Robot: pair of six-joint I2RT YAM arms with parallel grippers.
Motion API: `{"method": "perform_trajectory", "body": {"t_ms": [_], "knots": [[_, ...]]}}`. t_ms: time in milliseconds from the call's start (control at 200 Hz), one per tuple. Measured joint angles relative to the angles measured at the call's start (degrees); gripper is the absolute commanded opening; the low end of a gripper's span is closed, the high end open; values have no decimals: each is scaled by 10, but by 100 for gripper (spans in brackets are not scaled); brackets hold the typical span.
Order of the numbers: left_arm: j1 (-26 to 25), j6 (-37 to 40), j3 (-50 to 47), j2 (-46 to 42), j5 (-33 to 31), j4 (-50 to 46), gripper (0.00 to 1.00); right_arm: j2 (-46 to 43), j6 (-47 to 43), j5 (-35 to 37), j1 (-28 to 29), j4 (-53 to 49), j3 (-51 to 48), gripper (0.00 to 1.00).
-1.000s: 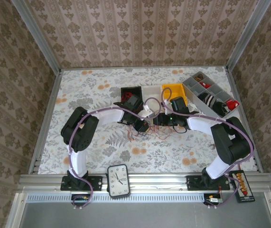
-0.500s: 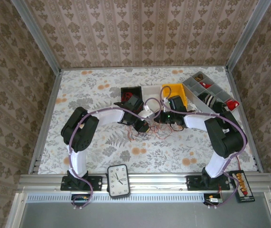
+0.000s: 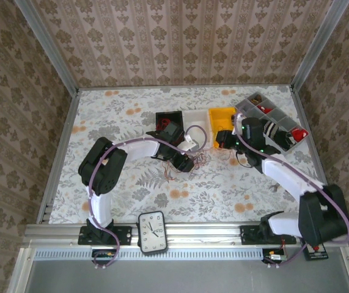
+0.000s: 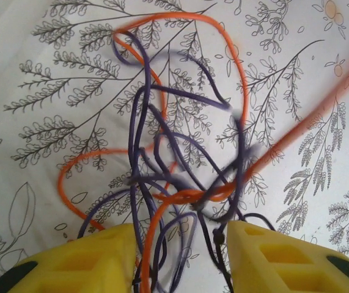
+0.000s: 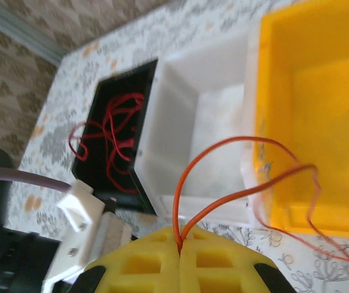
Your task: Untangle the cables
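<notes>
A thin orange wire (image 5: 175,201) is pinched in the closed right tool (image 5: 180,241); the left tool (image 4: 180,244) is open over the purple-and-orange wire tangle (image 4: 174,189). Slow pulling is advised.

Enclosed laboratory test cell. Patterned wall panels (image 3: 180,36) in aluminium framing (image 3: 46,46) box in a floral tabletop (image 3: 223,195). A clock (image 3: 152,232) sits bottom centre.

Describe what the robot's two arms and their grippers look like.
The left arm and the right arm are built alike: white links between bulky black joints, with a lilac cable looped along each. The left gripper and the right gripper have blocky yellow fingers with square recesses, set on dark bases.
</notes>
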Motion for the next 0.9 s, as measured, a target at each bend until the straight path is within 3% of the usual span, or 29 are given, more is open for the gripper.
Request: {"method": "perform_trajectory", "body": {"t_ms": [230,625,770,895], "knots": [[4,0,-1,1,0,-2,29,-80,-11,37,-17,-76,25,0],[4,0,-15,16,4,23,29,-117,-47,71,-38,-124,181,0],[6,-12,-32,-2,0,37,49,-71,-54,70,-40,-118,201,0],[7,-30,-42,-26,-18,51,57,1,-51,66,-41,-109,201,0]]}}
